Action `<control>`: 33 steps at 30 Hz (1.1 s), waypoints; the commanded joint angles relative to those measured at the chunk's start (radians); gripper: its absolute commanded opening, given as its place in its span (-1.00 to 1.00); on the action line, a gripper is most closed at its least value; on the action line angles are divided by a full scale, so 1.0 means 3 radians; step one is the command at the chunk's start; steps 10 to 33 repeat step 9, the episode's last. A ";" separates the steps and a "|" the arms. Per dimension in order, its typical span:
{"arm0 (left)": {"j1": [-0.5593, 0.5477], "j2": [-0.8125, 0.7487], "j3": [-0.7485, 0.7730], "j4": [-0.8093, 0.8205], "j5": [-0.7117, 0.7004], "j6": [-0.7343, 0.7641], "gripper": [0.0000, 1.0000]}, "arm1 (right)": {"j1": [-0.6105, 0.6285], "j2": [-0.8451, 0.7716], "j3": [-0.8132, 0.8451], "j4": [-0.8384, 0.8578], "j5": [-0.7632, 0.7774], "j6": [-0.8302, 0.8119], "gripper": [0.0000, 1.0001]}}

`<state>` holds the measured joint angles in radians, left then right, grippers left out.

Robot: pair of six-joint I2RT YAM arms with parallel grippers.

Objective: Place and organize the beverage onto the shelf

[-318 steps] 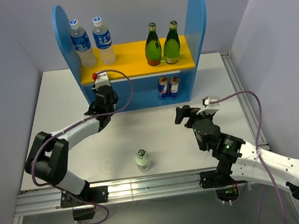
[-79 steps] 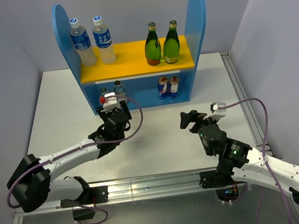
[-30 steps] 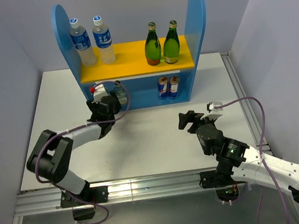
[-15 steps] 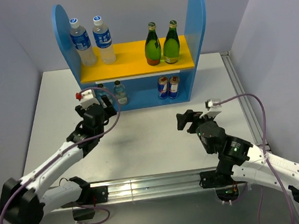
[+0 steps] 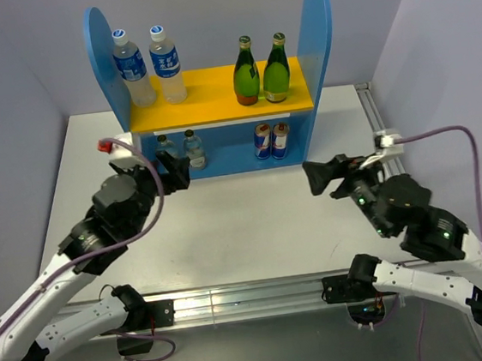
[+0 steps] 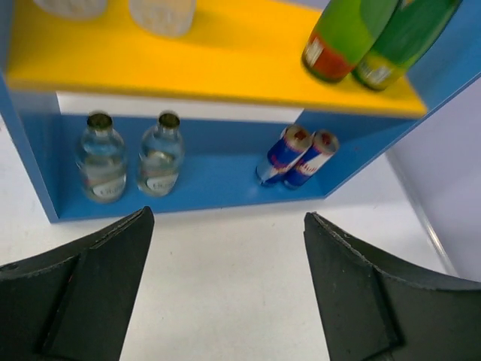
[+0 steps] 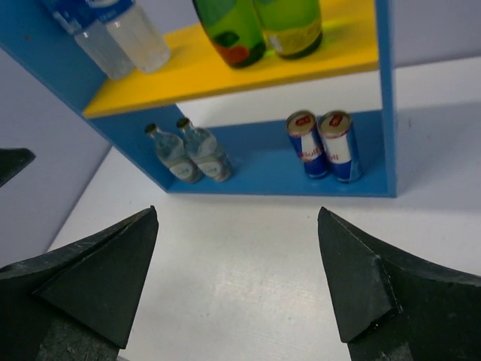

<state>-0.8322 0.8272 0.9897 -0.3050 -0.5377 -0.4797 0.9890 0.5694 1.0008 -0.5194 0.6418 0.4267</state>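
Note:
The blue shelf (image 5: pixel 320 26) stands at the back of the table. Its yellow upper board (image 5: pixel 215 97) carries two blue-labelled water bottles (image 5: pixel 133 68) and two green bottles (image 5: pixel 247 72). On the lower tier stand two small clear glass bottles (image 5: pixel 192 148) at the left and two red-and-blue cans (image 5: pixel 271 140) at the right. My left gripper (image 5: pixel 171 169) hovers in front of the lower left bay, open and empty. My right gripper (image 5: pixel 320 177) hangs open and empty off the shelf's right front. The left wrist view shows the small bottles (image 6: pixel 159 154) and cans (image 6: pixel 301 154) beyond my left gripper (image 6: pixel 228 226); the right wrist view shows them past my right gripper (image 7: pixel 238 218).
The white table (image 5: pixel 245 223) lies between both arms and the shelf. A metal rail (image 5: pixel 236 297) runs along its near edge and another (image 5: pixel 378 131) along its right side. Lavender walls close in on the left, back and right.
My left arm has drawn back from the lower tier and risen, leaving a second small bottle there. My right arm has lifted and swung to the right.

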 commanded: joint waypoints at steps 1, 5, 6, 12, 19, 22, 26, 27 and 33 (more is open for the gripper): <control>-0.0008 -0.0017 0.0413 -0.0553 -0.0043 0.0167 0.75 | 0.0012 -0.0103 0.0304 -0.0329 0.0151 -0.0215 0.87; -0.0008 -0.0088 0.0368 -0.0564 -0.0186 0.0315 0.75 | 0.0012 -0.0215 0.0371 -0.0299 0.0008 -0.0256 0.89; -0.0008 -0.0119 0.0337 -0.0528 -0.0217 0.0305 0.75 | 0.0012 -0.0241 0.0346 -0.0258 -0.0022 -0.0272 0.89; -0.0013 -0.0211 0.0275 -0.0456 -0.0217 0.0295 0.75 | 0.0012 -0.0257 0.0310 -0.0222 0.0018 -0.0287 0.89; -0.0013 -0.0211 0.0275 -0.0456 -0.0217 0.0295 0.75 | 0.0012 -0.0257 0.0310 -0.0222 0.0018 -0.0287 0.89; -0.0013 -0.0211 0.0275 -0.0456 -0.0217 0.0295 0.75 | 0.0012 -0.0257 0.0310 -0.0222 0.0018 -0.0287 0.89; -0.0013 -0.0211 0.0275 -0.0456 -0.0217 0.0295 0.75 | 0.0012 -0.0257 0.0310 -0.0222 0.0018 -0.0287 0.89; -0.0013 -0.0211 0.0275 -0.0456 -0.0217 0.0295 0.75 | 0.0012 -0.0257 0.0310 -0.0222 0.0018 -0.0287 0.89; -0.0013 -0.0211 0.0275 -0.0456 -0.0217 0.0295 0.75 | 0.0012 -0.0257 0.0310 -0.0222 0.0018 -0.0287 0.89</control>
